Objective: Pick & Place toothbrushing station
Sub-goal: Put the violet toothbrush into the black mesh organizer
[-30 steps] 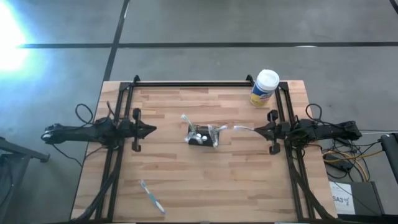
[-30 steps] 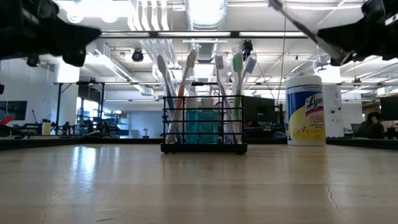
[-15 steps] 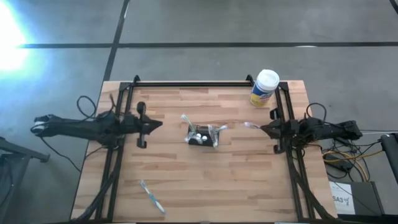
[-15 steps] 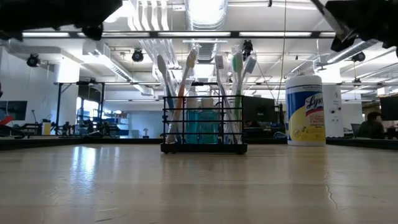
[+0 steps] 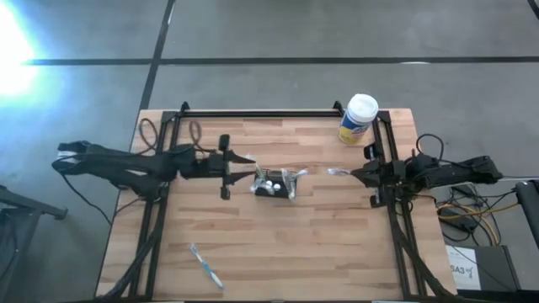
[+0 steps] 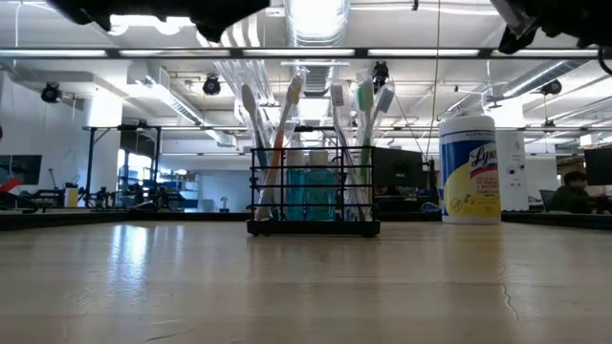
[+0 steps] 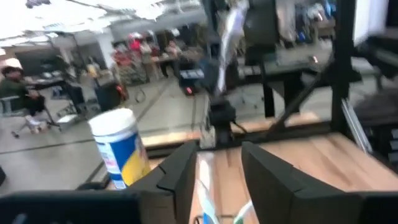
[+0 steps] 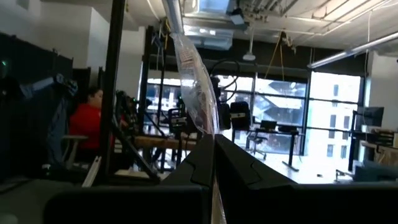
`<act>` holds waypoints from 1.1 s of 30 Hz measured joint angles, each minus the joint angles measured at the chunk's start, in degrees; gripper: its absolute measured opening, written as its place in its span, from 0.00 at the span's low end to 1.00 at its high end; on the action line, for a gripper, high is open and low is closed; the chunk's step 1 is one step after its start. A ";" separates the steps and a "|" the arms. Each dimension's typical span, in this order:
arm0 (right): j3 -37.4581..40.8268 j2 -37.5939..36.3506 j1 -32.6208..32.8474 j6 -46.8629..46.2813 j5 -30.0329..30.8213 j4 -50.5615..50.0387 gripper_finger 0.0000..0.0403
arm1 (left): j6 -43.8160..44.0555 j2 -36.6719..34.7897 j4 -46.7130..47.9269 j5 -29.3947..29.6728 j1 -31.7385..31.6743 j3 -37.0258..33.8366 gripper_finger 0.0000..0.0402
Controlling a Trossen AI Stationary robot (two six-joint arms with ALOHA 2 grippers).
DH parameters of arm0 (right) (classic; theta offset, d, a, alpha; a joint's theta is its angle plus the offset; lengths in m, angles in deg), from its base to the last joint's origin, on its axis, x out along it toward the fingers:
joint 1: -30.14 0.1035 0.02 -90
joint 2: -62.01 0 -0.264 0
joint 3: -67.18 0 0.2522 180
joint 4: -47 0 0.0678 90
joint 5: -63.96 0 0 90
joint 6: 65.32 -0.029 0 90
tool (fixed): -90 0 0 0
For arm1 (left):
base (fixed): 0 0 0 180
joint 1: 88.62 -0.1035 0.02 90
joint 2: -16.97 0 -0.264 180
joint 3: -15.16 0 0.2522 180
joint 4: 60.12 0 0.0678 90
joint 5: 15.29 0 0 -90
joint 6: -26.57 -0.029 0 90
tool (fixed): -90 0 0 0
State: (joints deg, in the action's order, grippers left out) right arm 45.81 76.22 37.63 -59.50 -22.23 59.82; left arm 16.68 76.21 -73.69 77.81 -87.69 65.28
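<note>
Wooden counter (image 5: 320, 244) seen from above, both arms reaching inward from opposite sides.

Toothbrushing station (image 5: 274, 183): small black mesh-sided holder, set upright near the middle of the counter. In the low view the station (image 6: 313, 191) is seen standing flat on the counter surface, with several toothbrushes (image 6: 287, 143) held upright inside, heads up.

Left end effector (image 5: 245, 158): positioned just beside the station on its left, raised above the counter. In the left wrist view its two dark fingers (image 7: 180, 171) are seen parted with a clear gap between them, nothing gripped.

Right end effector (image 5: 354, 173): held off to the station's right, near the counter's right edge, apart from the station. A clear-wrapped toothbrush (image 5: 337, 172) is clamped in it, projecting toward the station; in the right wrist view the wrapped toothbrush (image 8: 193, 81) is seen pinched between fingers (image 8: 202, 158) that are pressed together.

White-lidded, yellow-labelled canister (image 5: 358, 119) noted at the far right corner of the counter. One loose toothbrush (image 5: 205, 266) is lying flat near the front left edge.
</note>
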 joint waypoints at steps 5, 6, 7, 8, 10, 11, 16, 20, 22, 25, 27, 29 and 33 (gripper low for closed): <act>-2.40 9.57 -0.02 2.14 -3.42 10.17 0.02 | -5.05 5.87 -0.49 -4.63 0.02 5.39 0.41; -2.55 11.61 0.00 2.27 -4.69 14.17 0.02 | -5.61 7.12 -0.30 -4.72 0.02 6.48 0.41; -2.61 13.44 -0.01 2.33 -5.38 17.32 0.02 | -5.91 8.35 -0.26 -4.74 0.02 7.60 0.42; -2.74 15.16 -0.01 2.35 -5.60 19.90 0.02 | -5.97 9.38 -0.36 -4.81 0.01 8.68 0.42; -3.82 18.22 -0.04 2.35 -5.57 21.79 0.02 | -5.98 11.10 -1.06 -5.72 0.02 11.09 0.43; -4.58 19.80 -0.07 2.41 -5.57 21.76 0.02 | -5.99 11.91 -1.70 -6.44 0.04 12.36 0.43; -9.49 28.28 -0.04 3.42 -5.40 21.71 0.02 | -5.90 16.22 -1.06 -7.29 0.07 17.09 0.43; -14.38 35.01 -0.04 5.15 -5.34 22.08 0.02 | -7.99 18.59 -1.35 -11.26 0.02 19.76 0.43; -16.44 37.81 -0.04 5.96 -5.33 22.07 0.02 | -8.30 19.47 -1.39 -11.60 0.04 20.93 0.43; -19.10 41.14 -0.04 7.83 -5.31 22.26 0.02 | -8.33 19.90 -1.62 -11.55 0.02 22.05 0.43; -20.34 42.92 -0.04 8.95 -5.30 22.27 0.02 | -8.24 19.86 -3.26 -11.53 -0.01 22.30 0.43; -21.18 44.40 -0.04 9.68 -5.25 22.56 0.02 | -8.22 19.85 -5.48 -12.12 0.00 22.27 0.43; -22.29 47.08 -0.04 11.03 -4.80 25.66 0.02 | -8.18 19.85 -7.15 -15.70 0.00 22.17 0.43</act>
State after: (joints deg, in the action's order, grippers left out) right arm 23.52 123.30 37.58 -48.46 -27.03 85.47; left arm 8.51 96.06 -80.84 62.10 -87.69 87.44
